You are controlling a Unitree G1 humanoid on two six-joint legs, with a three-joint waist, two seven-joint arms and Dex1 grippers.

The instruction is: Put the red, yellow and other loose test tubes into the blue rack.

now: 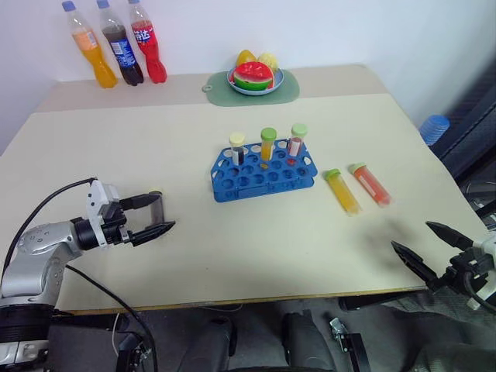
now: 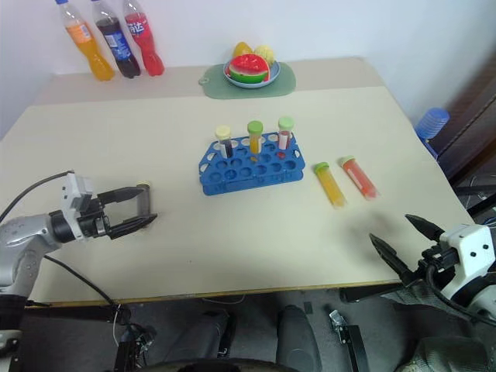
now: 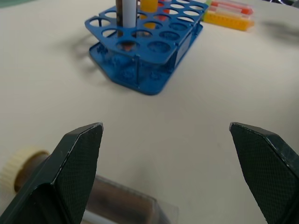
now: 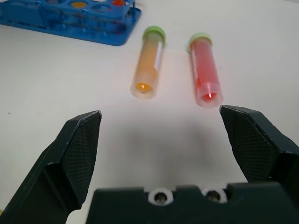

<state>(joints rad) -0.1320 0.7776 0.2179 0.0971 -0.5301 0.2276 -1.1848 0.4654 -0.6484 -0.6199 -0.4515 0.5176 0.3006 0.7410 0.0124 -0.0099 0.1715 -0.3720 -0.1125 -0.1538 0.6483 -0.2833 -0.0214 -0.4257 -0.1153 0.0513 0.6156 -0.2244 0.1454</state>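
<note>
The left hand reaches low over the desk, fingers spread wide and holding nothing, with the dark-brown tube lying at one finger. The right hand hovers wide and empty near the yellow tube and red tube, which lie beside the blue rack.
</note>
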